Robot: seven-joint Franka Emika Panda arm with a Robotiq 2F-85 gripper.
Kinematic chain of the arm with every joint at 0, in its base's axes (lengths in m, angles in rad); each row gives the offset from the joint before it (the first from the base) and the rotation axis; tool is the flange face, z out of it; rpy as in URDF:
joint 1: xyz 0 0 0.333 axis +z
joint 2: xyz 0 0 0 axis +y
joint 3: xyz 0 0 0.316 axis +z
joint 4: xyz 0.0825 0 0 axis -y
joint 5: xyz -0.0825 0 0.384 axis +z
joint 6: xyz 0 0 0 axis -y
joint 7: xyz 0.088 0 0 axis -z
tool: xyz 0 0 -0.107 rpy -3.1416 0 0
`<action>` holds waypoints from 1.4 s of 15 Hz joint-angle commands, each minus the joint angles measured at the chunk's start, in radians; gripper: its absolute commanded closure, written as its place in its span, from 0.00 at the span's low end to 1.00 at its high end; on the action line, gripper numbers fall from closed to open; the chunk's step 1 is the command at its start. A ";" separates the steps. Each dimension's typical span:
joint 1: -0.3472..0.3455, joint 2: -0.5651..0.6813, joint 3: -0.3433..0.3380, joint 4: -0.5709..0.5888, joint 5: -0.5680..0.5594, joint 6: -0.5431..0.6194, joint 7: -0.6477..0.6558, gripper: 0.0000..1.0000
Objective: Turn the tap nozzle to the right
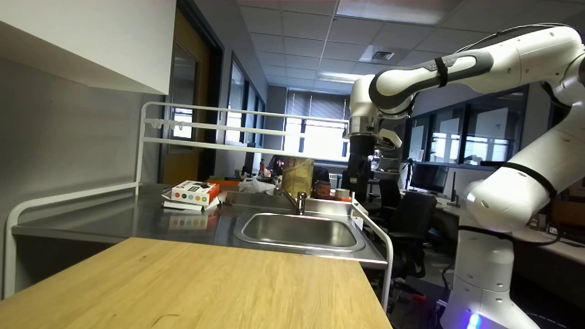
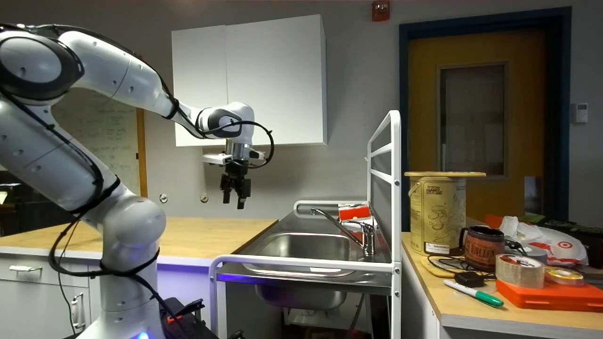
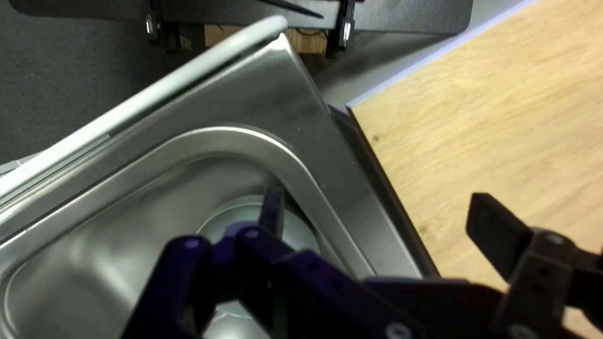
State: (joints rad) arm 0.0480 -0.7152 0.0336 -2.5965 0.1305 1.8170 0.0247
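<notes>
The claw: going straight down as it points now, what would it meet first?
Probably the steel edge between the basin and the wooden tabletop; the claw seems to straddle it in the wrist view, but depth is unclear.

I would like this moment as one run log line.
gripper: open, empty, pointing down | tap nozzle: slanting upward | contact: none | turn progress: unclear

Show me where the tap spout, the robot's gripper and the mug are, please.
Tap spout (image 2: pixel 343 229): in an exterior view, midway along its slim metal tube.
Gripper (image 2: pixel 234 202): in an exterior view, midway between its parted fingertips.
Mug (image 2: pixel 484 250): in an exterior view, on its reddish-brown side.
</notes>
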 commanded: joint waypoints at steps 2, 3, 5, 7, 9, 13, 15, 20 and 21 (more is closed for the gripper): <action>-0.032 0.134 0.018 0.102 0.035 0.145 0.124 0.00; -0.034 0.162 0.023 0.120 0.040 0.184 0.152 0.00; -0.033 0.220 0.031 0.164 0.048 0.256 0.203 0.00; -0.037 0.289 0.041 0.221 0.055 0.326 0.272 0.00; -0.046 0.362 0.050 0.284 0.059 0.386 0.355 0.00; -0.067 0.516 0.050 0.427 0.055 0.476 0.527 0.00; -0.077 0.583 0.043 0.494 0.047 0.518 0.608 0.00; -0.087 0.725 0.011 0.644 0.011 0.610 0.830 0.00; -0.086 0.748 0.001 0.668 0.002 0.619 0.872 0.00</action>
State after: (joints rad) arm -0.0375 -0.0467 0.0529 -2.0321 0.1624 2.4257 0.7736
